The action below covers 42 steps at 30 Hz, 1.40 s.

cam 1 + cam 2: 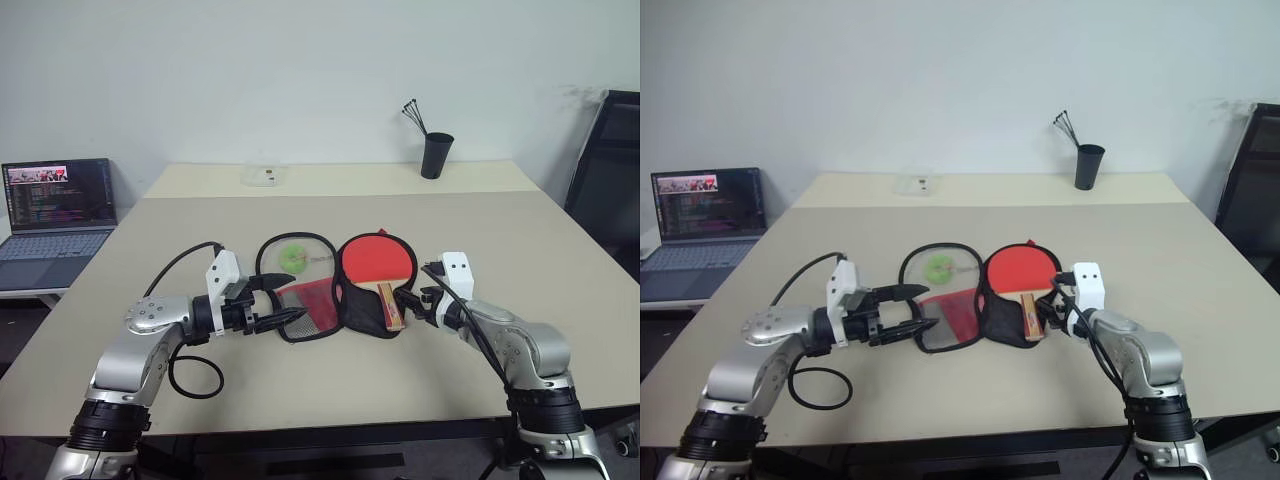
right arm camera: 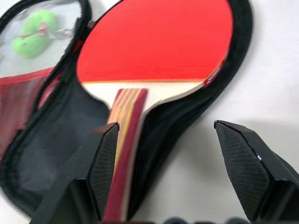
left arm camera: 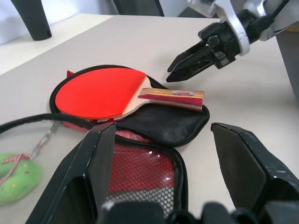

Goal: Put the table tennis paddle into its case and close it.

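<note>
The case [image 1: 362,318] lies unzipped and spread flat in the middle of the table. Its left half [image 1: 306,297] shows red mesh and a clear panel with the yellow-green charm on a string [image 1: 294,257]. The table tennis paddle [image 1: 375,258] rests red face up on the black right half, its striped handle [image 2: 126,121] pointing toward the near edge. My left gripper [image 1: 285,300] is open, its fingers [image 3: 96,172] straddling the mesh half's near left edge without clamping it. My right gripper [image 1: 412,303] is open just right of the handle, with nothing held.
An open laptop [image 1: 58,215] sits on a side table at far left. A black cup with sticks [image 1: 436,155] and a small clear box [image 1: 265,177] stand on the far table. A dark chair [image 1: 610,180] is at the right. A cable loop [image 1: 195,375] hangs under my left arm.
</note>
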Motion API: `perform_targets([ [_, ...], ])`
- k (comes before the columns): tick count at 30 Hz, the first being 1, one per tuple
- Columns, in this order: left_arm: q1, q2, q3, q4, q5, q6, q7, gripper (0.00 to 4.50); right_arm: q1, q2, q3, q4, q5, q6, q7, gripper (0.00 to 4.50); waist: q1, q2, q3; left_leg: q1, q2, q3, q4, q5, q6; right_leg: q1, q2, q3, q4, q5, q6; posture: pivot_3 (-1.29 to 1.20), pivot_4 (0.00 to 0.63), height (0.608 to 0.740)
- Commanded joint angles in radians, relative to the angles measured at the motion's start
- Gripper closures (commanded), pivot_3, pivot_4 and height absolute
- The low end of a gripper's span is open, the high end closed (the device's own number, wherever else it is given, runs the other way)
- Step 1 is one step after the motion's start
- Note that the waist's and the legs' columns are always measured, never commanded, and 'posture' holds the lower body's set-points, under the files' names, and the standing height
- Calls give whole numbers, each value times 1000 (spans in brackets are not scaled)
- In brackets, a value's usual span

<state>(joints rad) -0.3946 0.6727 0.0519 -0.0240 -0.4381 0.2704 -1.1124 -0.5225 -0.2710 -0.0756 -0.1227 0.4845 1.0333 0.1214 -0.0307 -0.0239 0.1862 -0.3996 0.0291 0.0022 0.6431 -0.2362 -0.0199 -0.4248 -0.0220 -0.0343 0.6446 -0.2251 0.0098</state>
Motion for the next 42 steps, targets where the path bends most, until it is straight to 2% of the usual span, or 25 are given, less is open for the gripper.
perform_targets([
  [1,-13,8,13,-4,1,-22,-7,960,8,-8,16,13,-39,-65,29,923,1,0,0,0,0,0,0,0,0,0,0,0,0,0,0,0,150,740],
  [8,-1,20,24,-3,0,-26,-16,960,94,-170,128,-73,-131,-160,180,923,4,0,0,0,0,0,0,0,0,0,-1,0,-1,0,0,0,150,740],
  [13,2,21,22,-8,-3,-25,-15,960,148,-229,150,-157,-120,-173,277,923,5,0,0,0,0,0,0,0,0,0,0,0,0,0,0,0,150,740],
  [17,-2,18,17,0,-1,-28,-17,960,170,-237,166,-210,-110,-169,329,923,3,0,0,1,0,0,0,0,0,0,0,0,0,0,0,0,150,740],
  [27,5,16,16,-6,1,-28,-11,960,184,-169,236,-241,-138,-174,329,923,5,0,0,0,0,0,1,0,0,0,0,0,0,0,0,0,150,740],
  [37,21,21,23,-22,-2,-24,-2,960,190,-181,175,-223,-106,-132,354,923,6,0,0,0,0,0,1,0,0,0,0,0,0,0,0,0,150,740],
  [42,19,21,22,-20,-2,-24,-1,960,185,-135,231,-235,-103,-109,355,923,5,0,0,1,0,0,1,0,0,0,0,0,1,0,0,0,150,740],
])
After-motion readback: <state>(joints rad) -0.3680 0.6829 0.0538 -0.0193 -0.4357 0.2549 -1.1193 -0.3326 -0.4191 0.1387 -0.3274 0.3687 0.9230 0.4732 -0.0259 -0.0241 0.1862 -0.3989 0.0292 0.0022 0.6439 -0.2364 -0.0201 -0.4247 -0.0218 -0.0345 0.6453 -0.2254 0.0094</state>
